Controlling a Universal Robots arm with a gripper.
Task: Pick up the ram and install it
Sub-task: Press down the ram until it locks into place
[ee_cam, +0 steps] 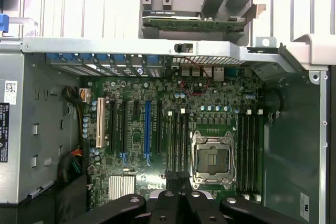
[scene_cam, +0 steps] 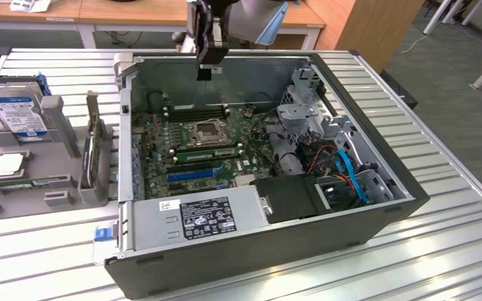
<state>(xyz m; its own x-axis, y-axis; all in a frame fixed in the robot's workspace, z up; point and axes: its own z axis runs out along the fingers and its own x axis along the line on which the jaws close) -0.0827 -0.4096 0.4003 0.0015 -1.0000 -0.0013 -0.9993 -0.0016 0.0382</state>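
Green ram (scene_cam: 208,151): seated on the motherboard (scene_cam: 195,147), below the end effector.
End effector (scene_cam: 209,70): closed, empty.

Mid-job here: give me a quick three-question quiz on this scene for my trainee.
1. True or false: the black robot gripper hovers above the open dark-grey computer case with its jaws shut.
2. Where does the silver hard drive with the blue-and-white label stand? A) inside the case; B) in the grey plastic holder, on the exterior view's left of the case; C) between the jaws.
3. Fill in: the longest coloured slot on the green motherboard is bright ____.

Key: 1 true; 2 B; 3 blue.
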